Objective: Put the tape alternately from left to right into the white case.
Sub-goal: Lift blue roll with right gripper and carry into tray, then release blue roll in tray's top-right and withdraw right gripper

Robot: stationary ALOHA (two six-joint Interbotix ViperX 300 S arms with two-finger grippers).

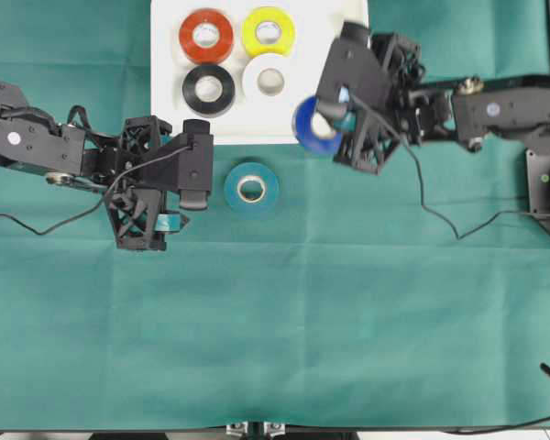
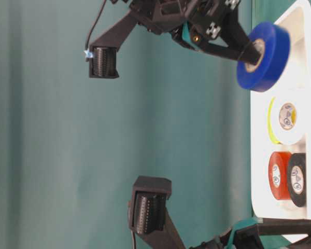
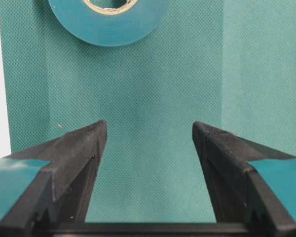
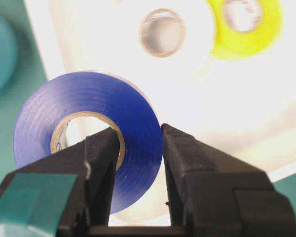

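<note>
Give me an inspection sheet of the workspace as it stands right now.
Surface: green cloth-covered table, creased.
Job's things: white shallow plastic case holds red, yellow, black and white ring-shaped tape rolls. Teal tape roll lies flat on the cloth outside the case. Blue tape roll is held tilted in the air above the case's rim.
Clutter: nothing seen.
Grippers: left tool open, empty, facing the teal roll. Right tool shut on the blue roll's wall, one finger through its core.
Cables: black cables trail from both arms across the cloth.
Surroundings: dark metal rail, cables and fittings seen beyond the table edge.
</note>
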